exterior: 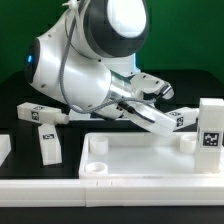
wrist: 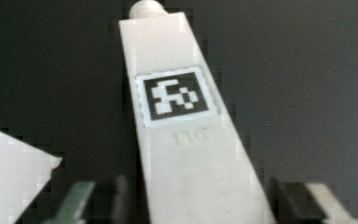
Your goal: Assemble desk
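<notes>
Centrally, two-finger gripper [wrist: 194, 203] astride long square white plastic leg [wrist: 190, 130] bearing black-and-white tag, fingers [wrist: 91, 200] flanking it, clamping indeterminate, large flat white rimmed tabletop [exterior: 140, 162] nearby.

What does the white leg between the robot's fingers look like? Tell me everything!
The leg is a long, square-sided white bar, plastic by its look, with a black-and-white tag on one face and a small rounded peg at its far end. It sits between the gripper's two fingers, one on each side; whether they squeeze it is unclear. In the exterior view it slants just behind the tabletop.
</notes>
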`<state>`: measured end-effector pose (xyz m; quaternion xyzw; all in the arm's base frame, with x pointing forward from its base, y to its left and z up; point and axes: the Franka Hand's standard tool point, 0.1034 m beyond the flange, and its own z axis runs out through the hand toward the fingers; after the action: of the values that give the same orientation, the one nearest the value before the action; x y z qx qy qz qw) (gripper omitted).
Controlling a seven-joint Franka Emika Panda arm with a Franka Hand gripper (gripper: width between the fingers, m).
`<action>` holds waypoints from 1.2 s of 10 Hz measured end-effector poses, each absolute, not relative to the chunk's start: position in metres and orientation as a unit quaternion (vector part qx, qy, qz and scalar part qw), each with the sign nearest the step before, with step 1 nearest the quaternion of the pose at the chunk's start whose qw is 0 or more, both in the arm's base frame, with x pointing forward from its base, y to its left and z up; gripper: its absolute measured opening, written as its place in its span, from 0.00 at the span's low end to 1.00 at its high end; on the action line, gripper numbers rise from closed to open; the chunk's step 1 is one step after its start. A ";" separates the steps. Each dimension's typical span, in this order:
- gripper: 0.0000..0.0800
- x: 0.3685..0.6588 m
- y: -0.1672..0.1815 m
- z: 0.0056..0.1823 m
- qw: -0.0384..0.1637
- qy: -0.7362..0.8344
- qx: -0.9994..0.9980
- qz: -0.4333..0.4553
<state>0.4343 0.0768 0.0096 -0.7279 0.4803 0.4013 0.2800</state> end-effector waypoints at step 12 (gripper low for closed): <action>0.36 0.522 0.011 0.138 0.197 0.413 -0.881 0.123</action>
<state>0.5225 0.0111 0.1384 -0.8808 0.4129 0.1225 0.1966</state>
